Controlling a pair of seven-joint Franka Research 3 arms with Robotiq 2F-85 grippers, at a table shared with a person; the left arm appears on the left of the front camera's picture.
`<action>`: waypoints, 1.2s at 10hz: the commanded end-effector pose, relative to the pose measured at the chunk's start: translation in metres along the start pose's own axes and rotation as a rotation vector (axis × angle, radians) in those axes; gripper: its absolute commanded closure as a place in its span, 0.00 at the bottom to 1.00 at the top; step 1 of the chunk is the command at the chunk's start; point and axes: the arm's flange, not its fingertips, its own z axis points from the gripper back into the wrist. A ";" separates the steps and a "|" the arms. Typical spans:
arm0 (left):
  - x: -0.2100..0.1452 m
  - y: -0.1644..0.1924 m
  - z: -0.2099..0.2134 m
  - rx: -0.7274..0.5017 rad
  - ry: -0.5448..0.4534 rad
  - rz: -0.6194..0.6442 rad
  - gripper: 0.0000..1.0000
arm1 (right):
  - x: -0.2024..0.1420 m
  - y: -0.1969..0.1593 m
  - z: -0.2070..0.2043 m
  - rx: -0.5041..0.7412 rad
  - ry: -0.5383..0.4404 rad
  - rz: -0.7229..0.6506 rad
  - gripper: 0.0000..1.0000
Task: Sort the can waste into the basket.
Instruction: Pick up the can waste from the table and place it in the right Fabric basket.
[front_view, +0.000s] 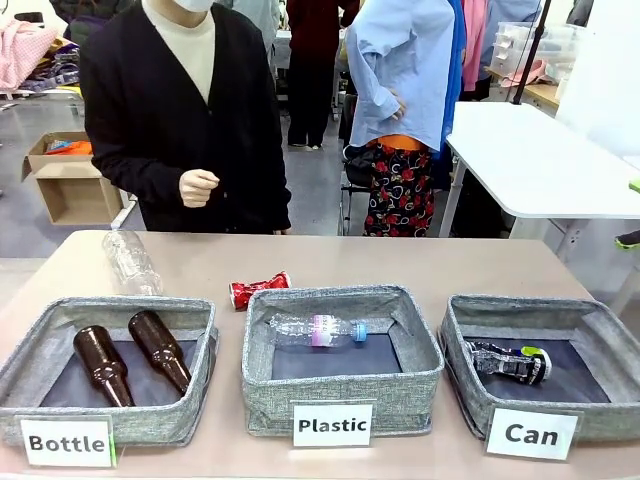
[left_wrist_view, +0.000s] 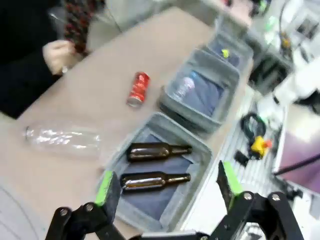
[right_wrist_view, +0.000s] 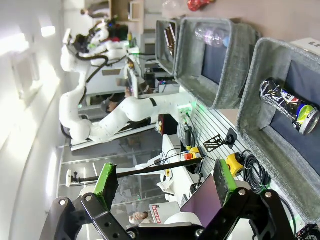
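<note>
A crushed shiny red can (front_view: 259, 290) lies on the table just behind the middle basket, also seen as the red can (left_wrist_view: 138, 88) and at the top edge as the red can (right_wrist_view: 200, 4). The black-and-silver can (front_view: 508, 361) with a green end lies inside the grey "Can" basket (front_view: 460, 385) at the right; the same can (right_wrist_view: 288, 105) rests in that basket (right_wrist_view: 260, 95). My left gripper (left_wrist_view: 167, 185) hangs open high up to the left of the "Bottle" basket. My right gripper (right_wrist_view: 166, 182) is open too, off the table's near side, holding nothing.
The "Bottle" basket (front_view: 30, 365) holds two brown glass bottles (front_view: 158, 348). The "Plastic" basket (front_view: 260, 375) holds a clear bottle (front_view: 318, 329). Another clear plastic bottle (front_view: 130, 262) lies at the far left. A person stands across the table, hand (front_view: 197, 187) curled at the waist.
</note>
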 end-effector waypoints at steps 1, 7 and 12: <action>0.035 -0.016 -0.061 -0.078 0.235 -0.131 0.00 | 0.000 0.001 0.003 0.000 0.014 0.016 0.00; 0.071 -0.078 -0.204 -0.154 0.381 -0.336 0.00 | 0.000 0.001 0.003 0.000 0.014 0.016 0.00; 0.072 -0.076 -0.206 -0.149 0.369 -0.317 0.00 | 0.000 0.001 0.003 0.000 0.014 0.016 0.00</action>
